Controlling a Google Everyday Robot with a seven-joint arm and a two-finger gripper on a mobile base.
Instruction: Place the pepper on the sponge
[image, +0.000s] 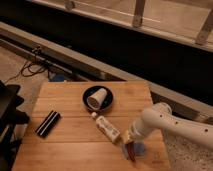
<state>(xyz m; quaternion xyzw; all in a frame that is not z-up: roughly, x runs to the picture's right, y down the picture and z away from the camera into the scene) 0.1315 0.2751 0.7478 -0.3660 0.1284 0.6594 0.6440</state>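
Where the white arm reaches down to the right front corner of the bench (75, 150), the gripper (129, 143) sits directly over a red pepper (130, 151); whether it grips the pepper cannot be told. Pepper lies on top of the blue sponge (142, 148). Also present: white bottle (106, 127) lying flat, black bowl (108, 102) holding a tipped white cup (96, 98), black box (47, 123) at left.

One camera looks steeply down from a raised spot near the front edge of a wooden table (75, 145). It faces across the table toward a dark wall (125, 55) and a railing (138, 12) beyond. Nearly the whole tabletop is in view, at medium range. A white arm (170, 125) stretches in from the right edge, with its gripper (131, 146) low over the near right corner.
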